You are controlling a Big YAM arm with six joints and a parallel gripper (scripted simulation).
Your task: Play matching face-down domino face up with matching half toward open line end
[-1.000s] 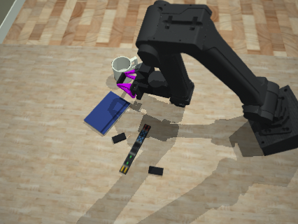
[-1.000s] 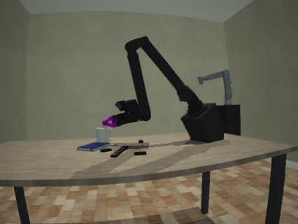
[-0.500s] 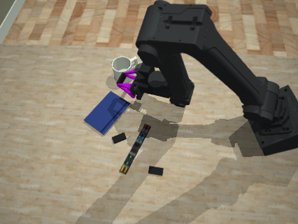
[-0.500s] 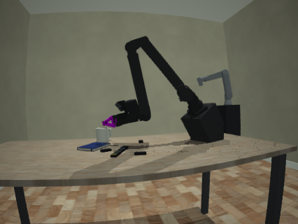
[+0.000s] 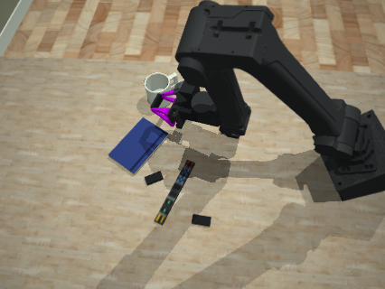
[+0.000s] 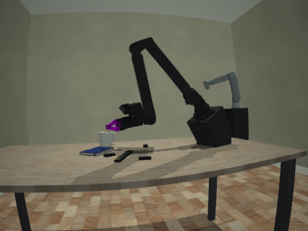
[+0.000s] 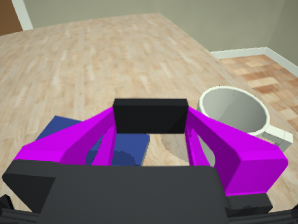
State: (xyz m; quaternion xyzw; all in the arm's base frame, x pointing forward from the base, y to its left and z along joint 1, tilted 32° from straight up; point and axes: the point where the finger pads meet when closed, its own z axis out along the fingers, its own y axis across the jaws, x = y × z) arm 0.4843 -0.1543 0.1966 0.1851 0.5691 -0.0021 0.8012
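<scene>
End effector (image 7: pixel 149 137) clamps black domino (image 7: pixel 149 116) aloft.

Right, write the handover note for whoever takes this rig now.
Gripper: shut on a black domino, held in the air near the mug and blue book.
Line: face up on the table, red end toward the arm, yellow end away.
Two face-down dominoes lie beside it, one near the book, one near the yellow end.
Done: pickup.
Left: the held domino's face is hidden; check it, then lay it face up against the matching end.
</scene>
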